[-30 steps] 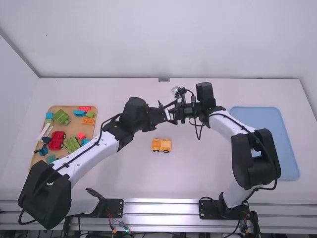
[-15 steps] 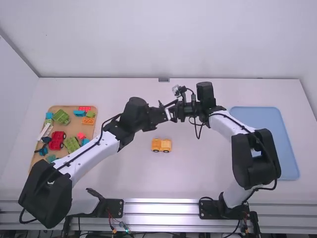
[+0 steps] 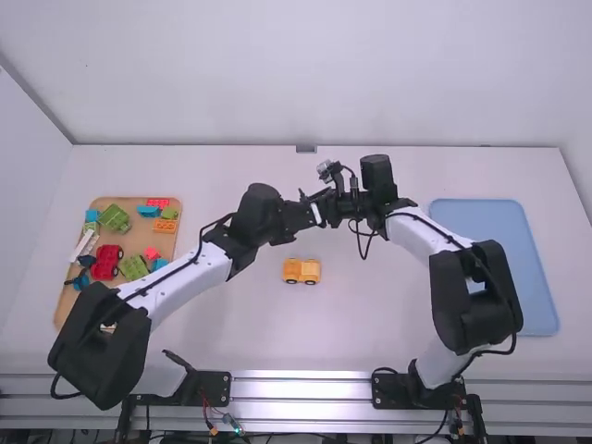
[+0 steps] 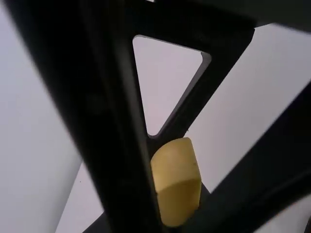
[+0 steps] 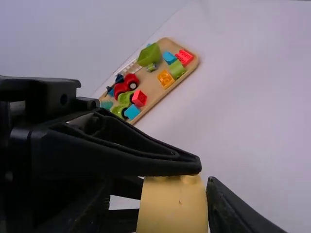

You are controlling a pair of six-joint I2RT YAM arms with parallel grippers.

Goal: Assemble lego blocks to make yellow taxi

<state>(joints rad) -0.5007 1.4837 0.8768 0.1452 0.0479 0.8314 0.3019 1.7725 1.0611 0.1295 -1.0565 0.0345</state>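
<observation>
- Take 12 o'clock as straight away from the arm bases in the high view, and the orange toy car (image 3: 302, 271) as the dial's middle.
- The car stands on its black wheels on the bare desk (image 3: 370, 319), apart from both grippers.
- Between 12 and 1 o'clock from it, the left gripper (image 3: 295, 208) and the right gripper (image 3: 345, 205) meet; the left arm comes in from the dial's 8 o'clock side, the right arm from its 4 o'clock side.
- The yellow block (image 5: 172, 208) is between the two grippers.
- The left gripper is closed on that block, one finger lying against its studded face in the right wrist view.
- The right gripper is partly spread around the same block: one finger is right beside it, the other stands off with a gap.
- At 9 o'clock lies the wooden tray (image 3: 139, 289) of loose pieces.
- On the tray's own dial, the orange brick (image 3: 166, 226) is at 2 o'clock, the pink-red brick (image 3: 158, 203) at 1, the green piece (image 3: 115, 218) near 12, the white piece (image 3: 83, 244) at 9 and the red car piece (image 3: 106, 263) at 8.
- At 3 o'clock from the orange car is the blue tray (image 3: 532, 268), partly behind the right arm.
</observation>
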